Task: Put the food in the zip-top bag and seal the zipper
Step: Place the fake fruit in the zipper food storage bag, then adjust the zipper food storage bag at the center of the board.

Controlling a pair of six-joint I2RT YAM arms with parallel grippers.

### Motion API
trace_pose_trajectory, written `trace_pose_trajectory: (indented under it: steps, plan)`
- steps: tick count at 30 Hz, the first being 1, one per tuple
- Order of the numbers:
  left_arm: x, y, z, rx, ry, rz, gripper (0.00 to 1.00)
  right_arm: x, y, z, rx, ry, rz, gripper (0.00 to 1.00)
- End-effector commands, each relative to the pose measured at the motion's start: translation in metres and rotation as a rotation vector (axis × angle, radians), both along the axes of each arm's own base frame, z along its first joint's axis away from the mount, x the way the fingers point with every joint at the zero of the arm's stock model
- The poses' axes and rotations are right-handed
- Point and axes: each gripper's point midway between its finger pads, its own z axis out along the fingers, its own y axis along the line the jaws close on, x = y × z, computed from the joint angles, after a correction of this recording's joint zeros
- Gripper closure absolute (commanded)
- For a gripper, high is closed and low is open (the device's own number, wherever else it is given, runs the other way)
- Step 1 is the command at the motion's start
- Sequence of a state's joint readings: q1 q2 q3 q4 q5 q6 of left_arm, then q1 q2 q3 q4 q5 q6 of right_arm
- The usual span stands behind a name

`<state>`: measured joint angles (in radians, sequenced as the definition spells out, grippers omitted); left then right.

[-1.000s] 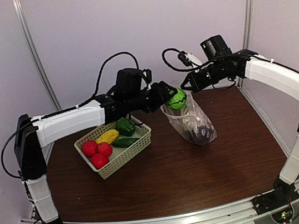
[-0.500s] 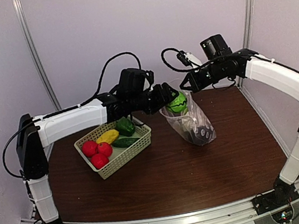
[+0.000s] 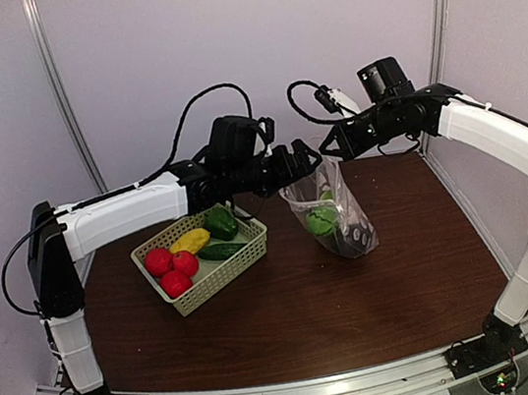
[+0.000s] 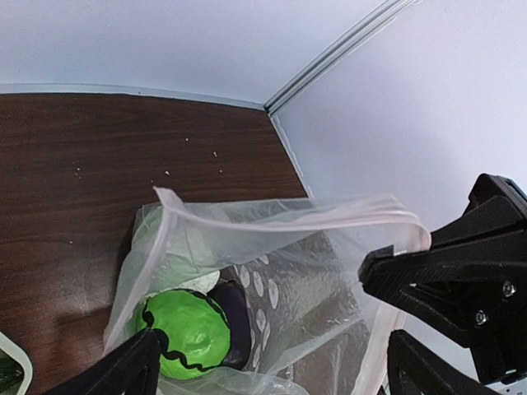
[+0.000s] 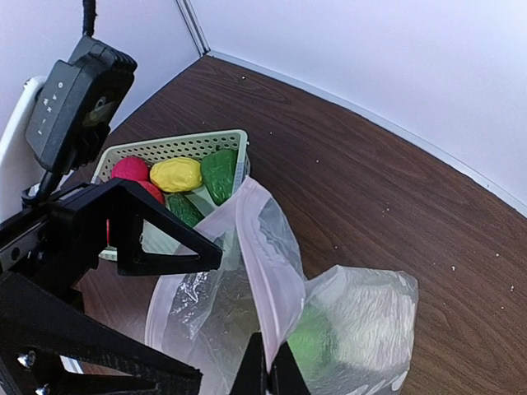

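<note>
The green watermelon lies inside the zip-top bag (image 3: pixel 341 196), upright at the table's far side.

The left gripper (image 3: pixel 306 159), which held it at the bag's mouth a second ago, now hangs there with jaws wide and empty. The right gripper (image 3: pixel 329 151) pinches the mouth edge, holding it up. The remaining food (image 3: pixel 159 262) waits in the basket (image 3: pixel 231 274), at eight o'clock from the left gripper and nearer that arm.

High rear camera overlooks all — close wrist cameras share the bag (image 4: pixel 305 271).
</note>
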<state>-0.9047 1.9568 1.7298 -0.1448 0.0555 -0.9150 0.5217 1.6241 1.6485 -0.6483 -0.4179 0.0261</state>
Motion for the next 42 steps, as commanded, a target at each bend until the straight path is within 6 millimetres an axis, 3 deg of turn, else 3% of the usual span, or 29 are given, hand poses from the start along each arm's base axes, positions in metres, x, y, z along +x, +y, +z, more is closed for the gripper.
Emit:
trace_pose_trajectory:
  steps: [1, 5, 7, 9, 11, 13, 17, 21, 24, 29, 33, 42]
  plan:
    - [-0.006, 0.024, 0.054, -0.03, -0.142, 0.054, 0.02, -0.006, -0.007, 0.022, 0.016, -0.061, -0.004, 1.0]
    - [-0.018, 0.073, 0.1, -0.031, -0.328, 0.147, 0.02, 0.0, -0.031, 0.035, -0.044, -0.117, -0.019, 1.0]
    - [-0.025, 0.096, 0.118, 0.008, -0.414, 0.179, 0.02, 0.009, -0.049, 0.057, -0.102, -0.187, -0.055, 1.0]
    - [-0.027, 0.118, 0.117, 0.107, -0.455, 0.221, 0.02, 0.014, -0.064, 0.084, -0.109, -0.244, -0.078, 1.0]
    - [-0.022, 0.135, 0.1, 0.216, -0.443, 0.251, 0.02, 0.019, -0.072, 0.086, -0.115, -0.251, -0.119, 1.0]
    - [-0.014, 0.15, 0.073, 0.301, -0.384, 0.247, 0.03, 0.017, -0.065, 0.069, -0.14, -0.192, -0.058, 1.0]
    - [-0.003, 0.186, 0.007, 0.468, -0.208, 0.21, 0.09, 0.023, -0.085, 0.093, -0.164, -0.302, -0.145, 1.0]
    - [0.004, 0.215, -0.038, 0.635, -0.116, 0.21, 0.13, 0.038, -0.102, 0.086, -0.243, -0.327, -0.217, 1.0]
    - [0.009, 0.226, -0.06, 0.685, -0.058, 0.207, 0.15, 0.049, -0.116, 0.08, -0.291, -0.342, -0.264, 1.0]
    - [0.015, 0.23, -0.093, 0.737, 0.026, 0.149, 0.24, 0.061, -0.139, 0.087, -0.311, -0.367, -0.356, 1.0]
    - [0.018, 0.241, -0.124, 0.789, 0.122, 0.132, 0.21, 0.059, -0.141, 0.085, -0.272, -0.356, -0.362, 1.0]
    - [0.002, 0.277, -0.155, 0.936, 0.242, 0.168, 0.16, 0.033, -0.107, 0.016, -0.158, -0.226, -0.235, 1.0]
